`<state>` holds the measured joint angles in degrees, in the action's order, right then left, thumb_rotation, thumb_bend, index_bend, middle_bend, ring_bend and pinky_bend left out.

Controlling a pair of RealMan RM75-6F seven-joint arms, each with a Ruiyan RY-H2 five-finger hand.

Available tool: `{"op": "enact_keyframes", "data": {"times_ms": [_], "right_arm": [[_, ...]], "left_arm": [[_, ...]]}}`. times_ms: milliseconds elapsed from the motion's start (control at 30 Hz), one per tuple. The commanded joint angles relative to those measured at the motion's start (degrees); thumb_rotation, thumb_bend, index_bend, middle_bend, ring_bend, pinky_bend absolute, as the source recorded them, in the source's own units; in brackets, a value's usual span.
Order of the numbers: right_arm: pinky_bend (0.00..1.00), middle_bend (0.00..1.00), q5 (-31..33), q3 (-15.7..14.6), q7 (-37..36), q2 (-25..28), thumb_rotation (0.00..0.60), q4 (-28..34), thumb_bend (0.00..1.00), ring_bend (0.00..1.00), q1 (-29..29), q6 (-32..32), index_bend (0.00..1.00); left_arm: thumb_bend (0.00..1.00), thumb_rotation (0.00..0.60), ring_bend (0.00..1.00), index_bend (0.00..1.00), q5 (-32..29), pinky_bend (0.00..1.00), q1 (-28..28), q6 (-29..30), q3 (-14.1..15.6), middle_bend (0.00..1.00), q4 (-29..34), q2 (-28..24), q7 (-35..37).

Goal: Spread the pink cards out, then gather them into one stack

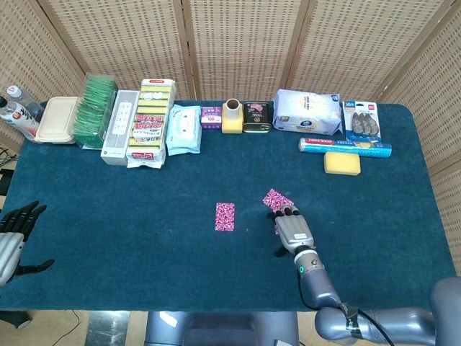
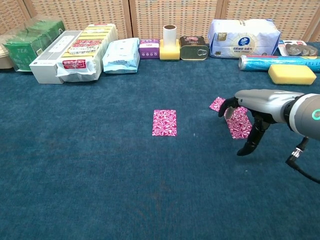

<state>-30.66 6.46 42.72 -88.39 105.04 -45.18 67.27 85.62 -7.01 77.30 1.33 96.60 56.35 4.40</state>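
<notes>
Three pink cards lie on the blue table (image 2: 75, 165), toward the middle of it. One pink card (image 2: 164, 122) lies flat and alone near the centre, well apart from the others. To its right, two overlapping cards (image 2: 239, 122) lie part under the right hand (image 2: 255, 107); in the head view only the far corner of that pair (image 1: 277, 200) shows beyond the fingertips.

The right hand arches palm down over the overlapping cards, fingers (image 2: 229, 106) curled down toward them and thumb reaching to the cloth on the near side. Whether the fingertips touch the cards cannot be told. It grips nothing, and its fingers stand apart from the thumb.

The left hand (image 1: 16, 234) sits at the near left corner of the table, well apart from all the cards, fingers spread and holding nothing.

Along the far edge runs a row of goods, among them a yellow sponge (image 2: 291, 73) near the far right corner and a white tissue pack (image 2: 244, 37) beside it.
</notes>
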Motion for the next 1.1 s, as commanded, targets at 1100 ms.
{"op": "enact_keyframes", "data": {"times_ms": [1100], "right_arm": [[0.05, 0.25, 4.1, -2.5, 3.3, 1.0, 0.6, 3.4, 0.02, 0.08, -1.9, -0.5, 0.19]], "left_arm": [[0.03, 0.6, 0.0, 0.0, -0.2, 0.03, 0.0, -0.1, 0.1, 0.0, 0.4, 0.3, -1.1]]}}
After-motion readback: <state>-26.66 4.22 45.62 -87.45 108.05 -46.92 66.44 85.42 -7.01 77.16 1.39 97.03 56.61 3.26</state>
